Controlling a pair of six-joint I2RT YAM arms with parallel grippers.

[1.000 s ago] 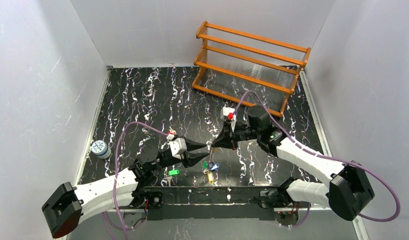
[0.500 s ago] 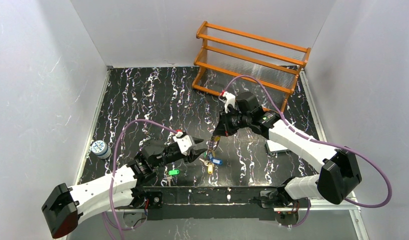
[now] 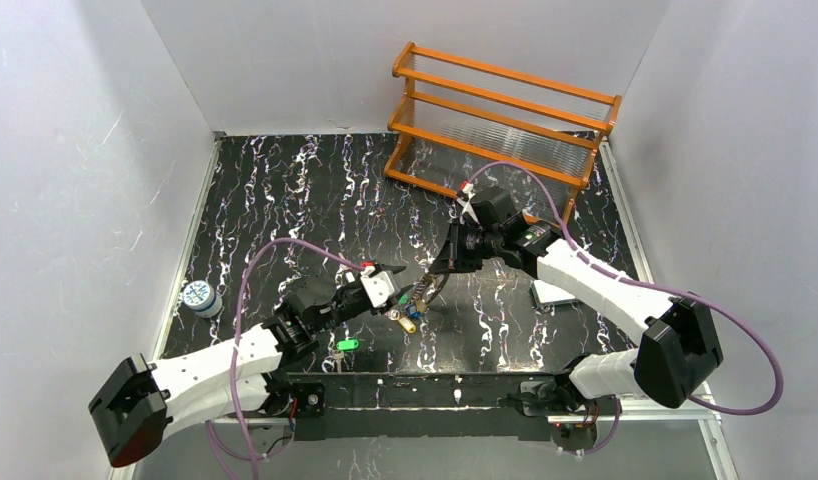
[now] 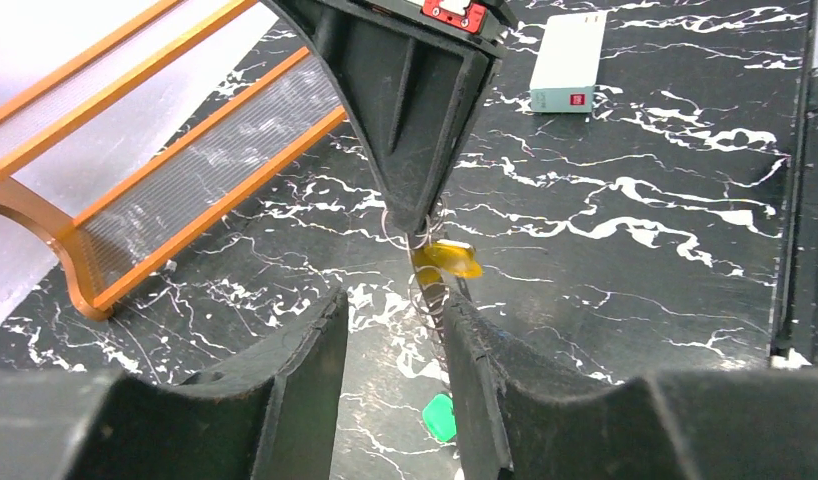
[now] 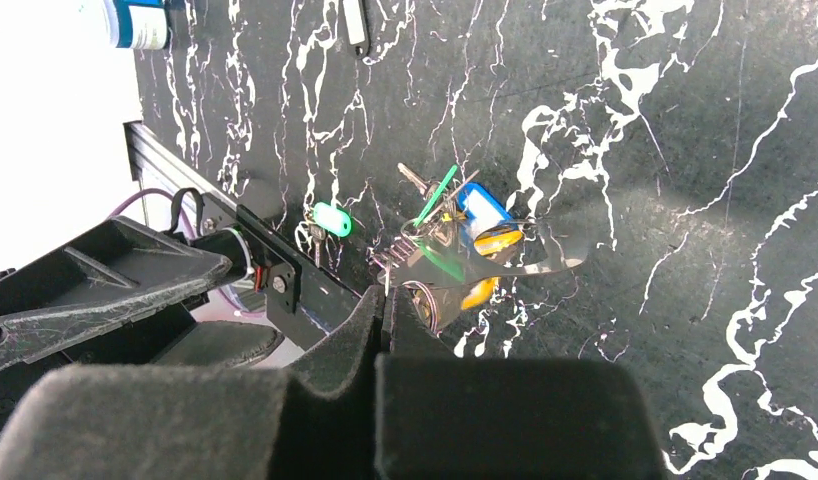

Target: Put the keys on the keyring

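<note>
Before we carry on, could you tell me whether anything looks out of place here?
Yes: one green-headed key lies alone near the table front edge, apart from the bunch of keys hanging from the right gripper; nothing else looks spilled or damaged.

Your table (image 3: 315, 200) is black with white marble veining, the rack (image 3: 500, 120) orange. The keys (image 5: 482, 210) have yellow, blue and green heads, the keyring (image 5: 545, 267) is silvery, the can (image 3: 198, 297) blue and white.
</note>
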